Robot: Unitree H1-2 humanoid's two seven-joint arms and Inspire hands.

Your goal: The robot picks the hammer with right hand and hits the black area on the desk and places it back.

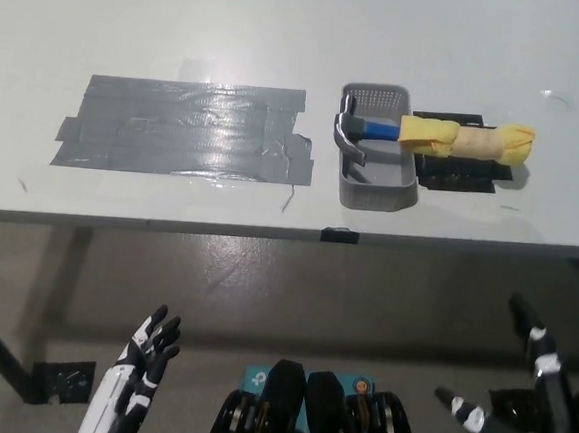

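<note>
Both my hands are low, below desk edge: right hand (525, 416) fingers spread, empty; left hand (142, 365) idle at lower left, open too. Hammer (426, 135) lies head-down in the grey basket (377, 193), its yellow-wrapped handle sticking out right over the rim. Tape patch (181, 128) is well left. I'd reach for the wrapped handle from above, mid-wrap, wrist aligned across it, clear of the basket wall.

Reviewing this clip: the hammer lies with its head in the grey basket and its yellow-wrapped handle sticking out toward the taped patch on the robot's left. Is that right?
Not quite. In the head view the hammer does lie with its head in the grey basket, but its yellow-wrapped handle sticks out toward the robot's right, away from the taped patch.
</note>
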